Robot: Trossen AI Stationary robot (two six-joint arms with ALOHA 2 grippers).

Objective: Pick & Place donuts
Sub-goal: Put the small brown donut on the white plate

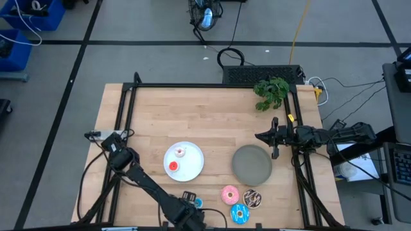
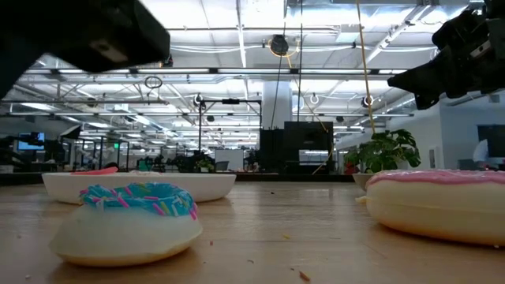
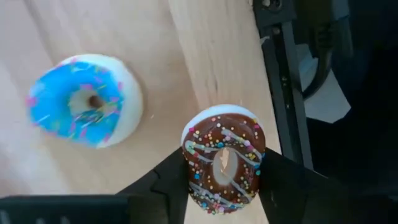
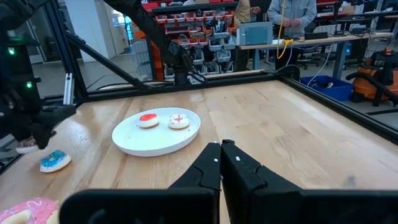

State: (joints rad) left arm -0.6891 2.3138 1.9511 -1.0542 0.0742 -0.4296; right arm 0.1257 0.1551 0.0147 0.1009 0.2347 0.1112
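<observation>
A small brown donut, chocolate-iced with coloured sprinkles over a whitish base, is clamped on both sides by the left gripper near the table's 6 o'clock edge. A small blue donut, sprinkled likewise, is seen just beside it. The right gripper is held closed and empty at 3 o'clock, by the grey plate.

Pink donut, blue donut and chocolate donut lie flat (close together).
</observation>
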